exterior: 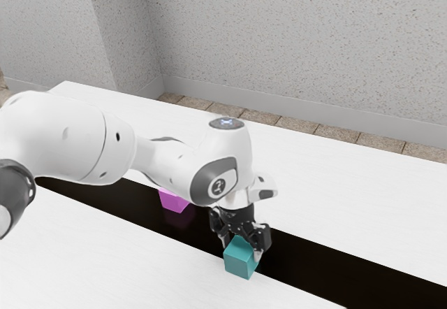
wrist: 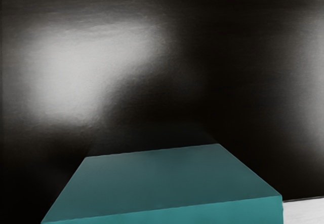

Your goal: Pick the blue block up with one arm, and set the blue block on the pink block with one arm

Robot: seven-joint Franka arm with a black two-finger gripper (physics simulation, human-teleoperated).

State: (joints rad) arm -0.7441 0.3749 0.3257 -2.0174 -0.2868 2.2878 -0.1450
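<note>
While my gripper (exterior: 242, 243) is clamped on the blue block (exterior: 239, 261), its fingers press two opposite sides. The pink block (exterior: 174, 201) sits apart, toward the exterior view's left.

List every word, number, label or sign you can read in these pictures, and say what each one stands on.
No words or numbers can be read anywhere.
A small white emblem on a grey disc of the arm: too small to read.
The blue block and the pink block: plain faces, no text.
</note>
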